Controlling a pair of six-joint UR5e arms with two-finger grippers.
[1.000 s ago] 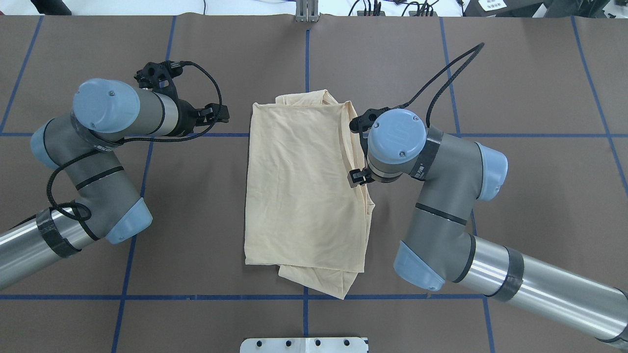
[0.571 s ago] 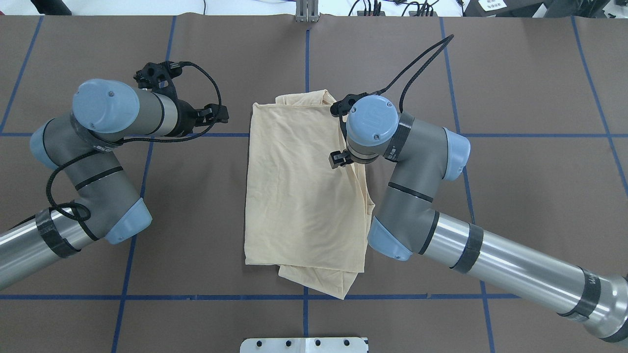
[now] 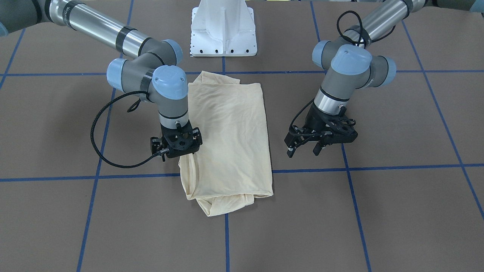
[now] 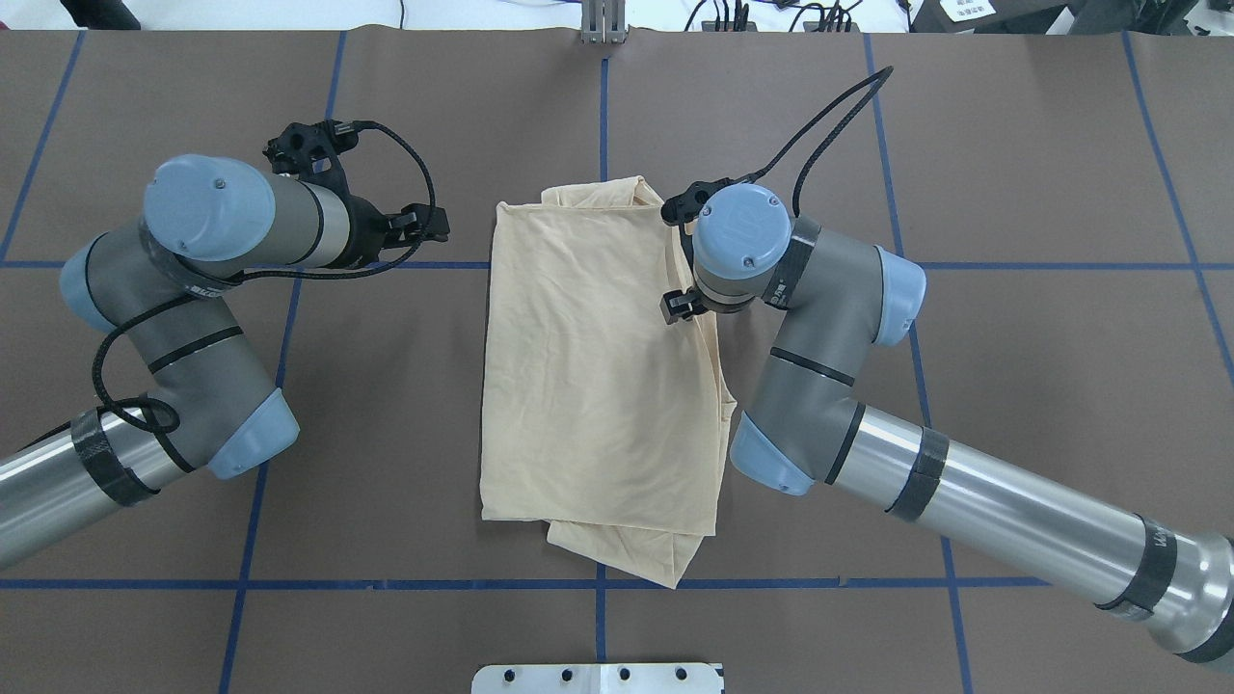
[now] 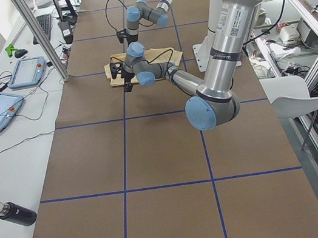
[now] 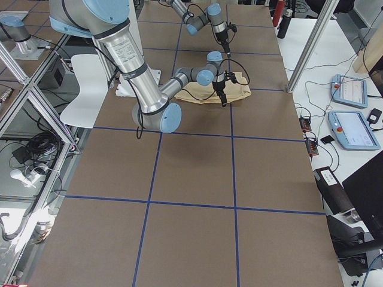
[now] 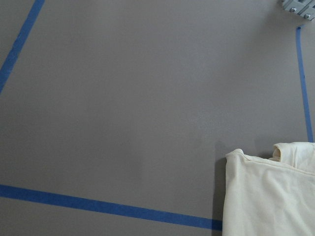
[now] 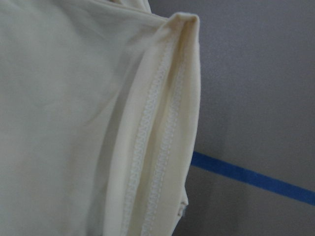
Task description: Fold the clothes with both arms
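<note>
— Where does the T-shirt [image 4: 598, 386] lie?
— At the middle of the table [image 4: 1012, 193], folded into a plain cream oblong over a blue tape line [image 4: 601, 125] (the right wrist view shows its double-stitched hem [image 8: 157, 137] up close).
— Any writing?
— Some lettering on a black band [image 4: 1152, 571] of the right arm [image 4: 1003, 525], too small to read.
— And the grippers?
— The right gripper [image 3: 178, 152] points down at the shirt's right edge, toward the far end. Its jaws are open and do not pinch the cloth. The left gripper [image 3: 302, 150] hangs over the table left of the shirt, jaws spread.

Brown table mat [image 4: 1060, 386] gridded with blue tape lines [image 4: 603, 125], white side bench [image 5: 9, 176] along the left of the left-end view, two teach pendants [image 5: 29, 71] and a black bottle [image 5: 14, 214] on it, aluminium frame post [image 5: 40, 38] upper left, white chair [image 6: 90, 89] beyond the table edge.
</note>
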